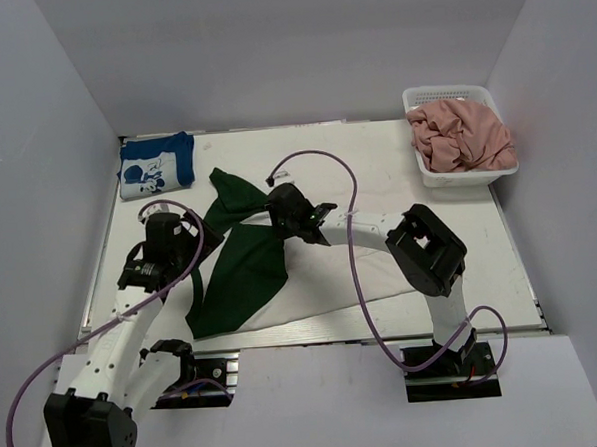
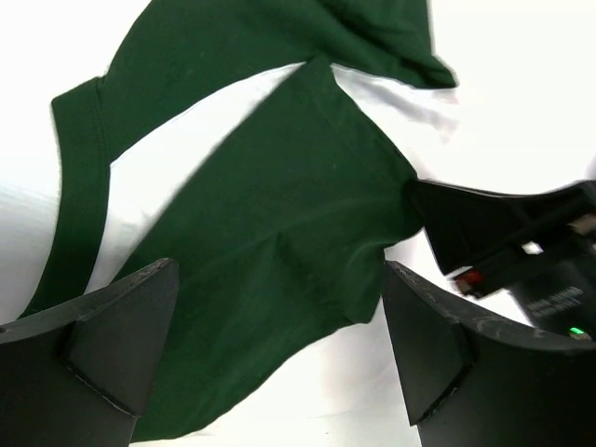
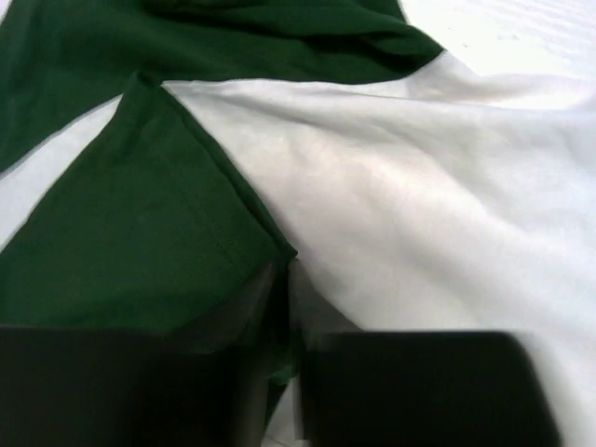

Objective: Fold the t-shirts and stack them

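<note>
A dark green t-shirt (image 1: 242, 256) lies spread and partly bunched on the white table, left of centre. It also shows in the left wrist view (image 2: 270, 233) and the right wrist view (image 3: 121, 251). My right gripper (image 1: 283, 222) is shut on the shirt's right edge; its closed fingers (image 3: 279, 317) pinch the green cloth. My left gripper (image 1: 195, 251) is open and empty, well above the shirt's left part, with its fingers (image 2: 112, 326) wide apart over the cloth. A folded blue t-shirt (image 1: 156, 164) with a white print lies at the back left corner.
A white basket (image 1: 426, 173) holding bunched pink shirts (image 1: 462, 135) stands at the back right corner. The right arm's black body (image 2: 503, 233) reaches into the left wrist view from the right. Grey walls enclose the table on three sides.
</note>
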`<action>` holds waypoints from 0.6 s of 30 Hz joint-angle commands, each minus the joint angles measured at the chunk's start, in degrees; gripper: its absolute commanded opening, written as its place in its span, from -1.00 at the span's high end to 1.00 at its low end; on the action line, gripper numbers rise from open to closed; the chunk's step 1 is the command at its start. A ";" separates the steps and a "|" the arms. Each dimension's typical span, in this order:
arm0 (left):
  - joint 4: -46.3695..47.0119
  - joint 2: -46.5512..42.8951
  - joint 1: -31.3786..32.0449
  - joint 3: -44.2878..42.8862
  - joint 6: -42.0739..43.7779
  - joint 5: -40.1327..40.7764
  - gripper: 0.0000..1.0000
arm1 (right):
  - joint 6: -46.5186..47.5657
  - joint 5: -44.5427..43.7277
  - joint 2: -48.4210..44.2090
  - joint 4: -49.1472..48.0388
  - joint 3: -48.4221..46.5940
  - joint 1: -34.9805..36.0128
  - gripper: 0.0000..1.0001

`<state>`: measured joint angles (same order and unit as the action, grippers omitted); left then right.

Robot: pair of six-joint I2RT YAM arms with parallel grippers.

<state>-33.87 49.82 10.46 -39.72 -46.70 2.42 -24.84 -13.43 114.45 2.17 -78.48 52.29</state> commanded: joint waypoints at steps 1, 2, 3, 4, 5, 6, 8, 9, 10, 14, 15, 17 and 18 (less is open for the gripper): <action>1.00 2.55 -0.18 -1.75 -0.76 0.57 -0.98 | -1.44 -4.76 -2.22 -2.62 -0.27 -0.17 0.39; 1.00 3.34 -0.18 -1.76 -1.29 1.27 -0.98 | -0.39 -4.68 -2.04 -2.44 -0.88 -0.09 0.09; 2.30 5.09 -0.18 -2.37 -1.29 1.28 -0.98 | 0.66 -5.20 -2.04 -2.26 -1.41 -0.17 -0.64; 2.84 6.15 -0.18 -3.16 -1.29 2.76 -0.98 | 1.19 -5.38 -1.95 -0.17 -2.63 -0.09 -0.81; 2.84 7.29 -0.18 -3.77 -1.29 3.55 -0.98 | 2.33 -5.73 -1.87 1.59 -4.21 -0.17 -0.81; 3.36 8.52 -0.18 -5.52 -1.29 4.61 -0.98 | 2.78 -7.64 -2.04 2.47 -5.79 -0.17 -0.81; 4.59 13.35 -0.18 -7.55 -1.29 7.25 -0.98 | 4.01 -9.24 -2.13 4.76 -6.95 -0.52 -0.81; 5.47 15.20 -0.18 -9.65 -0.68 7.95 -0.98 | 4.36 -10.98 -3.26 5.12 -7.74 -0.70 -0.81; 7.04 17.30 -0.70 -10.97 -0.68 8.56 -0.98 | 4.19 -11.70 -3.79 5.38 -7.48 -1.48 -0.81; 6.81 30.57 -0.70 -20.90 2.31 11.29 -0.98 | 2.26 -9.26 -9.93 4.77 -1.79 -5.17 -0.81; 5.49 36.77 -1.40 -26.31 2.83 12.34 -0.98 | 2.17 -8.64 -10.65 4.86 -0.81 -5.79 -0.81; 2.06 42.87 -1.93 -31.88 4.06 13.14 -0.98 | 2.43 -6.96 -14.07 5.47 2.01 -8.87 -0.81; 1.18 45.60 -1.93 -36.78 5.20 13.66 -0.98 | 2.69 -6.87 -14.78 5.65 2.71 -9.40 -0.81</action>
<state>-29.41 89.86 9.41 -67.99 -44.64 12.29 -22.24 -20.51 104.25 7.25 -77.89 45.91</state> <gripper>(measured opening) 0.992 0.904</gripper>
